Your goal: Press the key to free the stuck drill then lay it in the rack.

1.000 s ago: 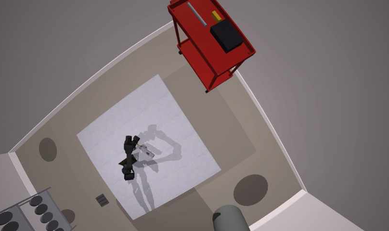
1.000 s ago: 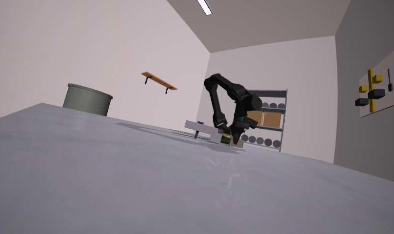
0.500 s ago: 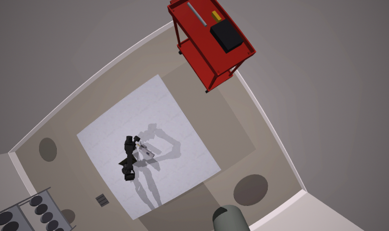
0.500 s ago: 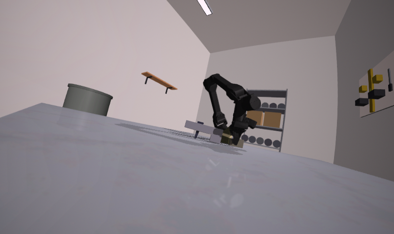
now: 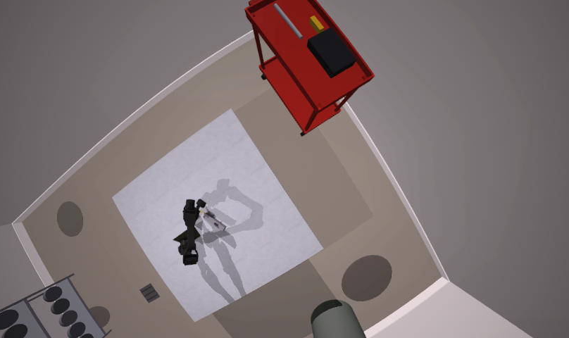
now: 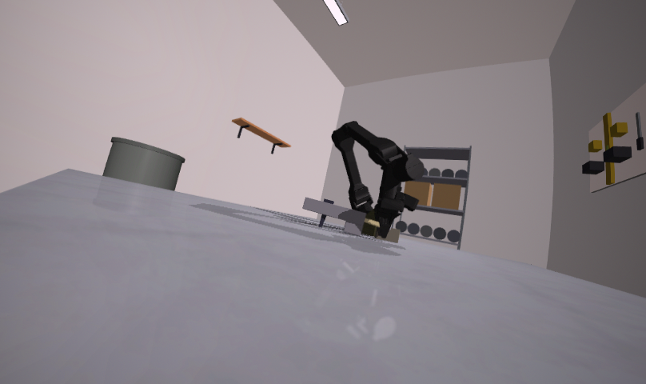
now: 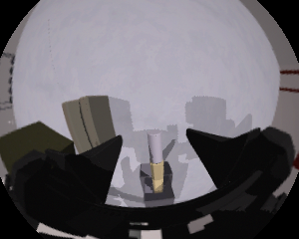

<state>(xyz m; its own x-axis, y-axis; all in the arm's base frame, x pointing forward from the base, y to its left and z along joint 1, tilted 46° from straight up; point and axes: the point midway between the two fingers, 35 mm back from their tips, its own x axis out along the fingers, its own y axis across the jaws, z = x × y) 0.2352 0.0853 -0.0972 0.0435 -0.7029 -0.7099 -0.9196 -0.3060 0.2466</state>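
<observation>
In the wrist view a slim rod [image 7: 154, 146], grey above and gold below, which looks like the drill, stands in a small dark block [image 7: 147, 175]. My gripper [image 7: 155, 135] is open and empty, its fingertips spread on either side of the rod. In the exterior view the gripper [image 6: 383, 234] is low, close to the tabletop. A khaki block [image 7: 101, 121] [image 6: 392, 235] with a lengthwise groove, likely the rack, lies left of the rod in the wrist view. A long pale bar [image 5: 215, 222] [image 6: 333, 207] sits beside the gripper. I cannot tell which part is the key.
An olive block [image 7: 35, 144] [image 6: 370, 229] is close by, at the far left of the wrist view. The pale tabletop [image 5: 161, 179] [image 6: 174, 285] bears the arm's shadow. A red cart [image 5: 296, 71] and a grey-green bin [image 5: 335, 322] [image 6: 141, 164] stand beyond the table.
</observation>
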